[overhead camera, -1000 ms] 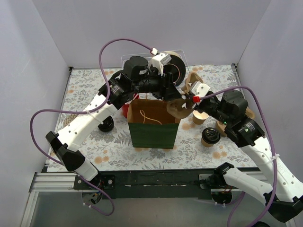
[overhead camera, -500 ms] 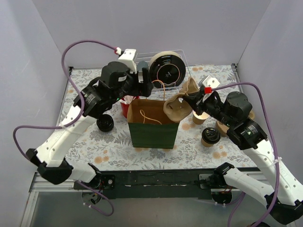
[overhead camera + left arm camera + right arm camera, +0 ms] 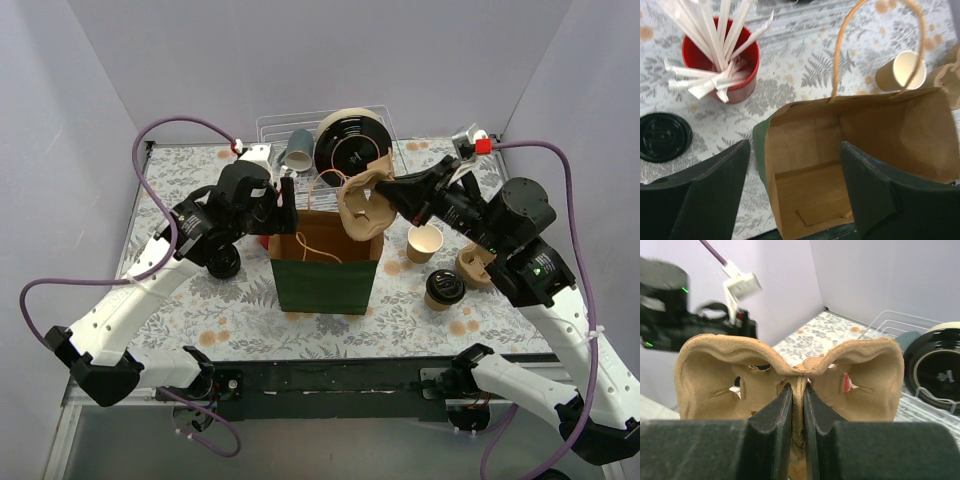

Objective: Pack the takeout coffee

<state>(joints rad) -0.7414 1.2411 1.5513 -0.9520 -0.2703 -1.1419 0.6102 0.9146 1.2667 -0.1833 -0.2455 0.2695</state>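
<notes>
my right gripper (image 3: pixel 797 390) pinches the cup carrier (image 3: pixel 710 370) by its middle ridge, a pocket spreading either side of my jaws. my left gripper (image 3: pixel 792 170) gapes unloaded, the paper bag (image 3: pixel 880 125) open-mouthed directly beneath.

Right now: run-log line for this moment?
right gripper: shut on brown moulded-pulp cup carrier | carrier: above far-right rim of green paper bag | left gripper: open over bag's left edge | bag: upright, empty
</notes>
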